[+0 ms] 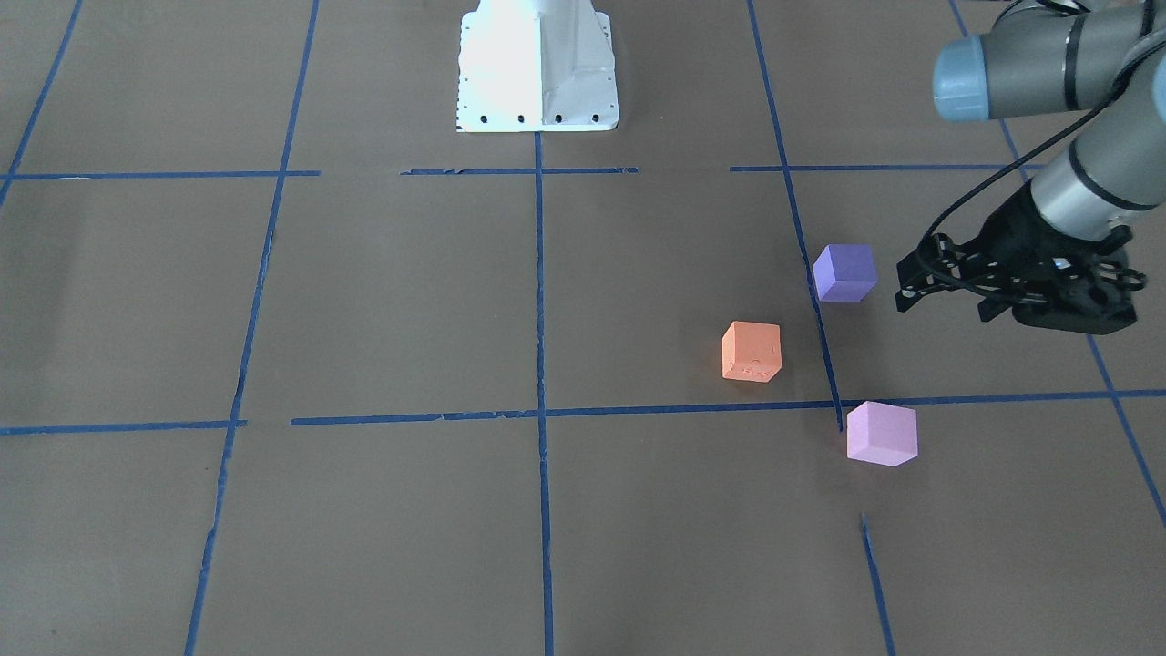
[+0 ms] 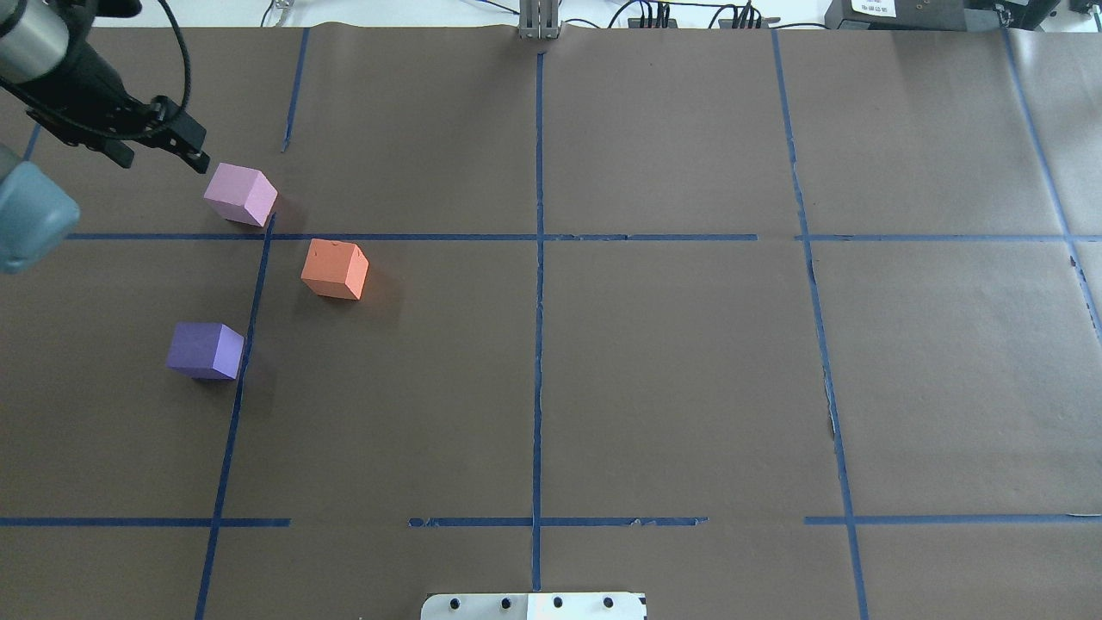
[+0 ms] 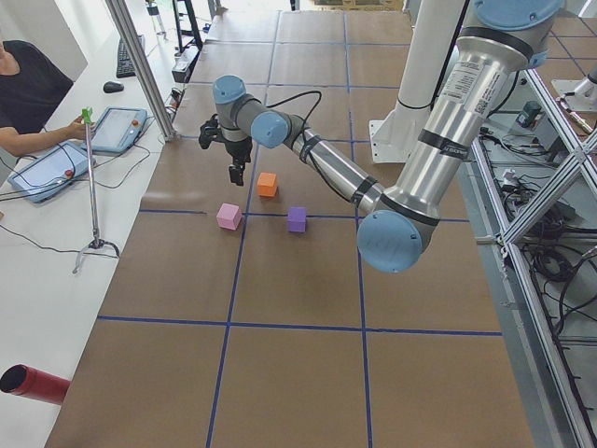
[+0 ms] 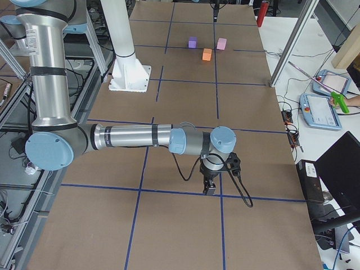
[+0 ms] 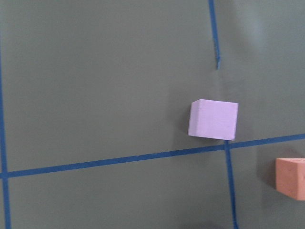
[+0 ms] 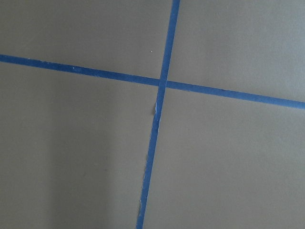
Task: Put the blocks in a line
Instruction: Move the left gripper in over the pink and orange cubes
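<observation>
Overhead, your orange block (image 2: 334, 269) lies 3 o'clock off the pink block (image 2: 240, 195) and violet block (image 2: 205, 350): line unfinished. Left gripper (image 2: 164, 158) spread, empty; right gripper (image 4: 210, 188): empty, but whether spread you cannot tell.

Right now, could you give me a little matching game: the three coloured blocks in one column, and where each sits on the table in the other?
Things:
1. orange block
2. violet block
3. pink block

Places:
A. nearest the robot's base
B. farthest from it, just past the crosswise tape
C. alone on the robot's right of the long tape line

Pairs: 1-C, 2-A, 3-B.
</observation>
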{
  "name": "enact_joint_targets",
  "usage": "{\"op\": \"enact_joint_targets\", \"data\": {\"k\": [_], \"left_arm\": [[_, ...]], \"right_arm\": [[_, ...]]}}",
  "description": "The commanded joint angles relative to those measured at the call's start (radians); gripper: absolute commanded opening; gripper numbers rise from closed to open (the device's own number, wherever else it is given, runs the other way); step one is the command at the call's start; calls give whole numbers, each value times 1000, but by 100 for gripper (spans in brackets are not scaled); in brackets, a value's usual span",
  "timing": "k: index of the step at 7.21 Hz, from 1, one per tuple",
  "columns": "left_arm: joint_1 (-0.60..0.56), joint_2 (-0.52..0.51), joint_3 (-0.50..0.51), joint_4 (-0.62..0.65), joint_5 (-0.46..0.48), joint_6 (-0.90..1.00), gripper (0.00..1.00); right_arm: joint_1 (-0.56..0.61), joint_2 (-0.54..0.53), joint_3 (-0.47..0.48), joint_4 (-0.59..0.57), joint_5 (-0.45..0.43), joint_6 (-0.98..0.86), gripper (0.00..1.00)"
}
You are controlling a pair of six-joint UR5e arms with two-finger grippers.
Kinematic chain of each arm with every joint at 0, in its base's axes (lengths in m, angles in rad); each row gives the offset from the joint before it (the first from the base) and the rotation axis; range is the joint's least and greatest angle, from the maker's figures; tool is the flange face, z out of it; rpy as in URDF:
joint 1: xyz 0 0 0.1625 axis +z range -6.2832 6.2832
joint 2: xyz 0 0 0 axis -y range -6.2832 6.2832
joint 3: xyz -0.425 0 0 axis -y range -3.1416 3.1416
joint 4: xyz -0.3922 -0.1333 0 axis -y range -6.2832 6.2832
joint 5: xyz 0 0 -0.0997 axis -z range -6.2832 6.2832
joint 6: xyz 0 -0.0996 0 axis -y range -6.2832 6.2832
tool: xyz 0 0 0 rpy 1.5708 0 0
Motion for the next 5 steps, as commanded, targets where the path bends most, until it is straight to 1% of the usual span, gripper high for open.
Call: {"op": "enact_joint_targets", "data": {"k": [1, 2, 3, 4, 5], "left_arm": [[108, -3, 28, -123, 91, -102, 100], [125, -8, 47, -130, 93, -100, 100], [166, -32, 70, -131, 95, -100, 100], [195, -53, 91, -131, 120, -111, 100], [221, -54, 93, -131, 140, -128, 100]], "right_arm": [[0, 0, 0, 0, 0, 0, 100], [0, 0, 0, 0, 0, -2, 100], [0, 0, 0, 0, 0, -2, 100], [0, 0, 0, 0, 0, -2, 100], [0, 0, 0, 0, 0, 0, 100]]}}
